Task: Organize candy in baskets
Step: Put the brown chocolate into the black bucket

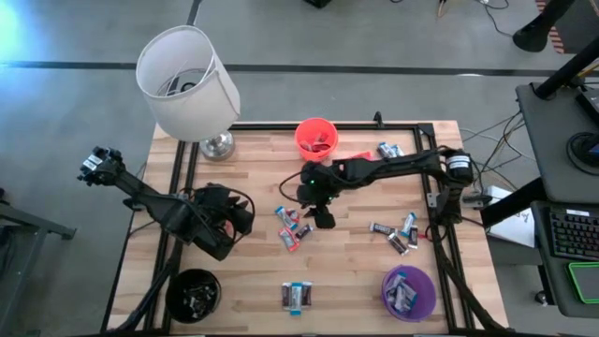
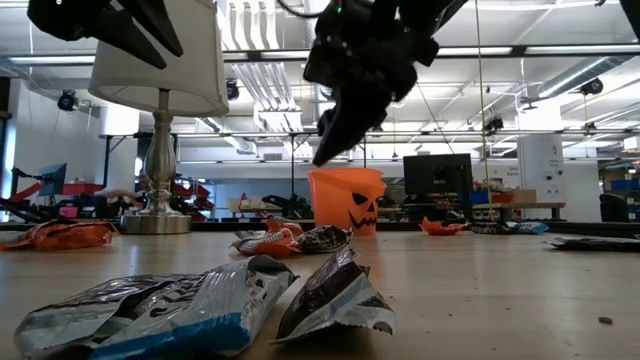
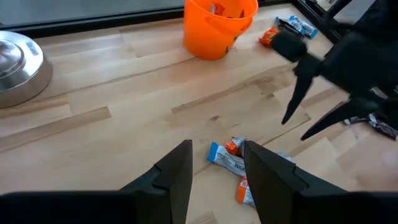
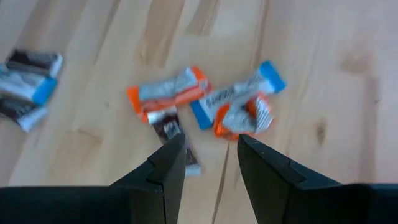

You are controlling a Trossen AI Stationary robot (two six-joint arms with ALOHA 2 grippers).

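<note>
A cluster of wrapped candy (image 1: 291, 227) in orange, blue, silver and brown lies on the wooden table's middle. My right gripper (image 1: 324, 220) hangs open just above and right of that cluster (image 4: 205, 102), fingers slanting down and clear of the table (image 2: 325, 155). From the table's left, my left gripper (image 1: 245, 220) points at the same cluster (image 3: 233, 163); it is open and holds nothing. The orange basket (image 1: 315, 139) stands at the far middle, the black basket (image 1: 194, 292) near left, and the purple basket (image 1: 409, 292) near right, each with candy inside.
A lamp with a white shade (image 1: 187, 82) stands on its metal base (image 1: 217, 144) at the far left. More candy lies near the front edge (image 1: 297, 297), right of the middle (image 1: 398, 234) and at the far right (image 1: 391, 150). A black frame (image 1: 449, 243) borders the table.
</note>
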